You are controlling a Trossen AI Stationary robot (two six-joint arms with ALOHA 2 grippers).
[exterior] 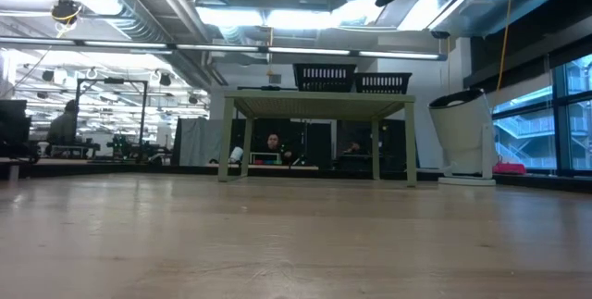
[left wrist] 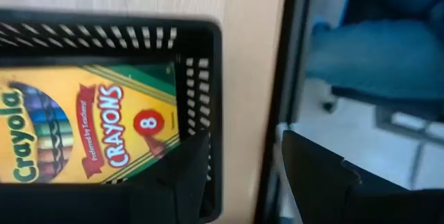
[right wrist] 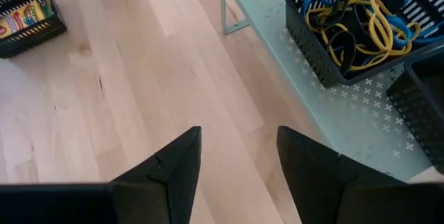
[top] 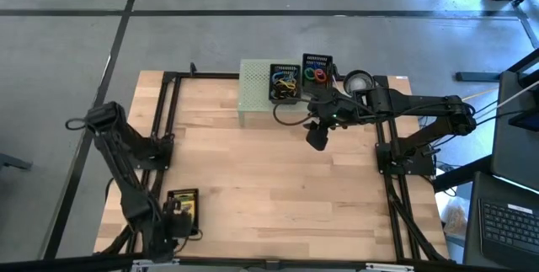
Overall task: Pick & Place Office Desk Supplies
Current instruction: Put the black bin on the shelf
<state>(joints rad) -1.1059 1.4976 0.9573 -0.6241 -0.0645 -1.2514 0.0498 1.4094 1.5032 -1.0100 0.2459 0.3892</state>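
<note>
A yellow-green crayon box (left wrist: 90,123) lies flat in a black mesh tray (left wrist: 208,57) at the table's near left corner (top: 184,207). My left gripper (left wrist: 243,137) is open just over it, one finger above the tray's wall and the other past the table's edge. Two more black mesh trays sit on the pale green riser (top: 253,95). One (right wrist: 347,26) holds yellow and blue rubber bands, the other (top: 317,72) red, green and blue loops. My right gripper (right wrist: 239,130) is open and empty, raised above the bare wood beside the riser (top: 316,140). My left gripper has one finger (left wrist: 184,175) over the tray's side wall next to the crayon box's end, coming from above. I cannot tell whether it touches the tray or the box.
A white-grey cylinder (top: 358,82) stands at the far right of the table, behind the right arm. A black frame (top: 164,112) runs along the table's left, far and right sides. Bare wood stretches across the middle (top: 269,179). People sit in the room beyond (exterior: 273,143).
</note>
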